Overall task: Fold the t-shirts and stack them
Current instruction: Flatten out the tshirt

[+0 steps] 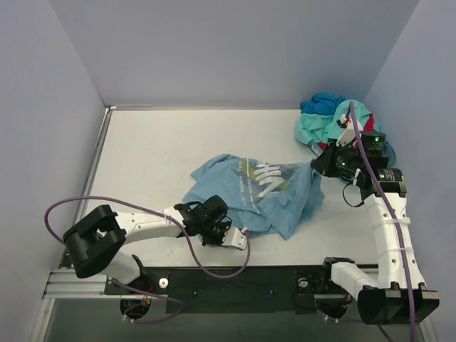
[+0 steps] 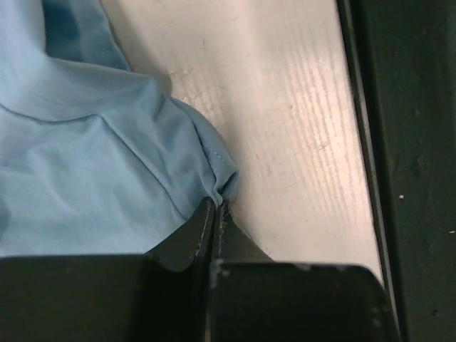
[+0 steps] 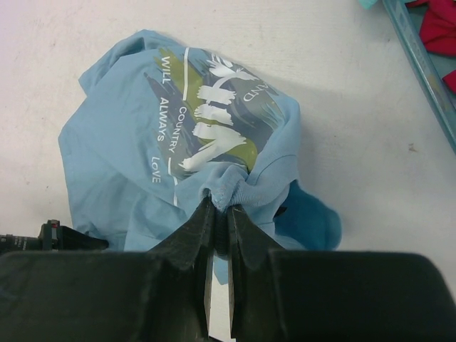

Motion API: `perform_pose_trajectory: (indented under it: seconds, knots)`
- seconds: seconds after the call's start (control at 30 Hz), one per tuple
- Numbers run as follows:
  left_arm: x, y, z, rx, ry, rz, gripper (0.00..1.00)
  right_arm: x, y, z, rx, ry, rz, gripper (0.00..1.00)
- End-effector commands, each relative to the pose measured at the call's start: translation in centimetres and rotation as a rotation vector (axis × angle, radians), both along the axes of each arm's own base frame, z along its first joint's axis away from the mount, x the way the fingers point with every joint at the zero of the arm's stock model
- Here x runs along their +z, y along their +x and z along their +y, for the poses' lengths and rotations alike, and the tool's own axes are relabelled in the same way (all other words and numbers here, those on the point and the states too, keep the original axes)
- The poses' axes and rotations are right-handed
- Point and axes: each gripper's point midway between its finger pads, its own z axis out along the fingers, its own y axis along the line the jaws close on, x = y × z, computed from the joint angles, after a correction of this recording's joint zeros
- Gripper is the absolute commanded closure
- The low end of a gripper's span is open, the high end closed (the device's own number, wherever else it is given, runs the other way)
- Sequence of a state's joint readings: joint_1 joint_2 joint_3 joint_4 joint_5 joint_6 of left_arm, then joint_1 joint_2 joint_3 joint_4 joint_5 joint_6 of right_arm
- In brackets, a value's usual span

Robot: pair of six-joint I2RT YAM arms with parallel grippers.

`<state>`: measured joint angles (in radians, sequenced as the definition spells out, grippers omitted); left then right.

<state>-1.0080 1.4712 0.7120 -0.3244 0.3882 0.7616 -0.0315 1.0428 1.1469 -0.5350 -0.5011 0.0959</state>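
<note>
A light sky-blue t-shirt (image 1: 260,192) with white print lies crumpled in the middle of the table. It also shows in the right wrist view (image 3: 142,142) and the left wrist view (image 2: 85,157). My left gripper (image 1: 226,229) is shut on its near hem edge (image 2: 222,191), low at the table. My right gripper (image 1: 318,165) is shut on a bunched fold at its right side (image 3: 231,192) and holds it lifted. Mint-green (image 1: 324,128), deeper blue (image 1: 322,105) and red (image 3: 438,28) t-shirts are heaped at the far right.
A translucent teal tub (image 3: 420,64) holds the heap of shirts at the far right, close behind my right arm. A black rail (image 2: 413,178) runs along the table's near edge. Grey walls close in the left, back and right sides.
</note>
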Motion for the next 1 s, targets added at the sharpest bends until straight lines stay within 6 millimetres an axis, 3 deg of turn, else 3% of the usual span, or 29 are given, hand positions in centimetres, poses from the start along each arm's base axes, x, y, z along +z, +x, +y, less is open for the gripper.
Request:
perform_pose_trajectory:
  seconds: [0.0,0.07,0.1,0.13,0.17,0.2,0.23,0.27,0.3,0.33,0.37,0.43,0.57,0.63,0.73,0.8,0.83,0.87,0.9,0.93,0.97]
  knots:
    - [1.9,2.8,-0.8,0.07,-0.029,-0.1,1.0,3.3,0.7,-0.5,-0.013,-0.01,-0.1,1.0]
    - [4.8,6.7,-0.3,0.207,-0.076,-0.153,1.0,5.0,1.3,-0.4,-0.008,-0.009,-0.137,1.0]
    - [6.6,10.1,1.3,0.347,-0.105,-0.165,1.0,5.5,1.7,-0.4,-0.008,-0.01,-0.146,1.0]
    - [9.6,12.6,1.4,0.41,-0.15,-0.198,1.0,6.8,2.4,-0.5,-0.009,-0.012,-0.171,1.0]
    - [11.3,16.0,4.0,0.534,-0.168,-0.223,1.0,7.4,3.1,-0.6,-0.015,-0.011,-0.181,1.0]
    - [14.7,18.4,4.5,0.578,-0.217,-0.275,1.0,8.8,3.6,-0.6,-0.016,-0.011,-0.213,1.0]
    - [16.5,20.9,7.2,0.655,-0.224,-0.325,1.0,9.4,4.5,-0.5,-0.013,-0.002,-0.223,1.0]
    - [19.8,22.7,7.9,0.676,-0.269,-0.394,1.0,11.1,4.8,-0.4,-0.008,0.002,-0.26,1.0]
    - [21.7,24.2,10.2,0.721,-0.277,-0.452,1.0,11.8,5.6,-0.2,0.0,0.014,-0.273,1.0]
    - [24.7,25.4,11.2,0.746,-0.314,-0.514,1.0,14.0,5.9,-0.2,0.002,0.017,-0.326,1.0]
    - [26.4,26.4,13.2,0.789,-0.323,-0.558,1.0,14.4,6.6,0.1,0.012,0.03,-0.327,1.0]
    - [32.2,27.8,16.0,0.856,-0.391,-0.665,1.0,18.8,7.0,0.3,0.026,0.04,-0.424,1.0]
    - [40.5,28.6,21.5,0.97,-0.477,-0.883,1.0,23.8,7.2,0.5,0.039,0.044,-0.536,1.0]
    - [43.4,28.3,23.7,1.013,-0.494,-0.963,1.0,25.6,6.8,0.7,0.047,0.046,-0.578,1.0]
    - [45.6,27.5,25.7,1.051,-0.49,-1.033,1.0,26.1,6.0,1.0,0.076,0.043,-0.599,1.0]
    - [45.1,26.9,25.9,1.044,-0.479,-1.003,1.0,24.8,5.2,1.5,0.116,0.032,-0.583,1.0]
    - [42.5,26.6,25.7,1.039,-0.433,-0.924,1.0,22.6,4.8,1.7,0.136,0.032,-0.542,1.0]
    - [41.1,25.9,24.7,0.985,-0.426,-0.877,1.0,21.5,4.5,1.9,0.152,0.027,-0.524,1.0]
    - [36.6,25.2,24.0,0.964,-0.37,-0.749,1.0,18.4,4.2,1.9,0.153,0.031,-0.457,1.0]
    - [35.0,24.2,23.0,0.898,-0.354,-0.707,1.0,16.7,3.6,1.8,0.155,0.023,-0.426,1.0]
    - [30.0,23.0,22.0,0.878,-0.3,-0.58,1.0,13.1,3.6,1.8,0.151,0.029,-0.342,1.0]
